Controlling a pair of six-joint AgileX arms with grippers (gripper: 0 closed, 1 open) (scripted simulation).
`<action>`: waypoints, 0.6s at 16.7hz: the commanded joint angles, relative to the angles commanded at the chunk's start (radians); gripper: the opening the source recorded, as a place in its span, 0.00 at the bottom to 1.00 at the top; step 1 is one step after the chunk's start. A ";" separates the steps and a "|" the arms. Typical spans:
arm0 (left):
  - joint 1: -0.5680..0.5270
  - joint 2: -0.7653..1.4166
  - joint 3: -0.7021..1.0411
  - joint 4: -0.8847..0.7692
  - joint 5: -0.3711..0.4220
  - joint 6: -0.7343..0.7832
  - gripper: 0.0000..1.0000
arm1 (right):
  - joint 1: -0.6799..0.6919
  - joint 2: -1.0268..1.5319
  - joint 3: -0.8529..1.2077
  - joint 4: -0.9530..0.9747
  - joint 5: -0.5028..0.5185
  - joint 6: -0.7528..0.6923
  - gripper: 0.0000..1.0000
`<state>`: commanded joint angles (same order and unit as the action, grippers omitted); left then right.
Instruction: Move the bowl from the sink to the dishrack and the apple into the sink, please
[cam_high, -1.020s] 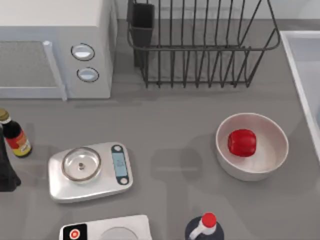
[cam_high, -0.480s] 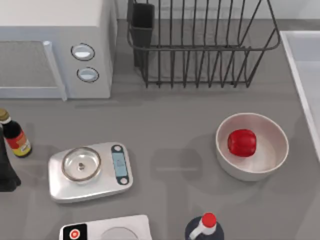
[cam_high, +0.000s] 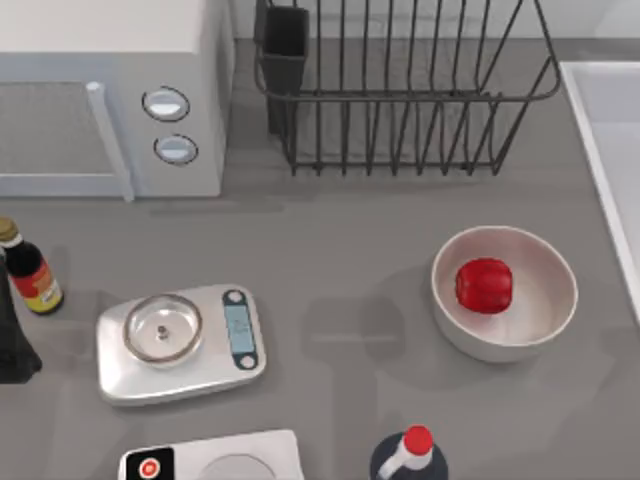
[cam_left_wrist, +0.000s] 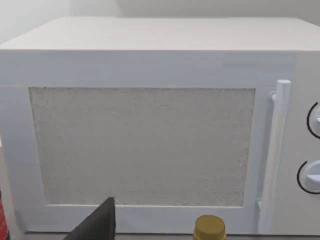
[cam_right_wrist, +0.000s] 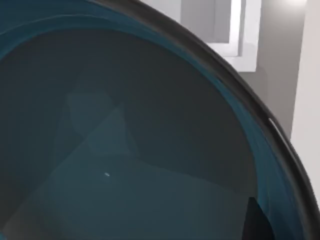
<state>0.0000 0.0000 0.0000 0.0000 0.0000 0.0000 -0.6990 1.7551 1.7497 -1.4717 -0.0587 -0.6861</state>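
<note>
The right wrist view looks into the teal bowl (cam_right_wrist: 125, 150) from close up; whether the right claw is spread or pinching cannot be told. On the worktop (cam_high: 340, 250), the apple (cam_high: 484, 285) sits in a white bowl (cam_high: 540, 335). Beyond, the dishrack (cam_high: 400, 90) stands beside the sink (cam_high: 600, 130). The left wrist camera faces a microwave (cam_left_wrist: 150, 125).
</note>
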 joint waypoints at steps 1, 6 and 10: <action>0.000 0.000 0.000 0.000 0.000 0.000 1.00 | -0.024 -0.065 -0.033 -0.034 -0.003 -0.024 0.00; 0.000 0.000 0.000 0.000 0.000 0.000 1.00 | -0.094 -0.230 -0.119 -0.129 -0.014 -0.096 0.00; 0.000 0.000 0.000 0.000 0.000 0.000 1.00 | -0.090 -0.229 -0.117 -0.129 -0.014 -0.095 0.00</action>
<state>0.0000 0.0000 0.0000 0.0000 0.0000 0.0000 -0.7893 1.5261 1.6324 -1.6004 -0.0725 -0.7807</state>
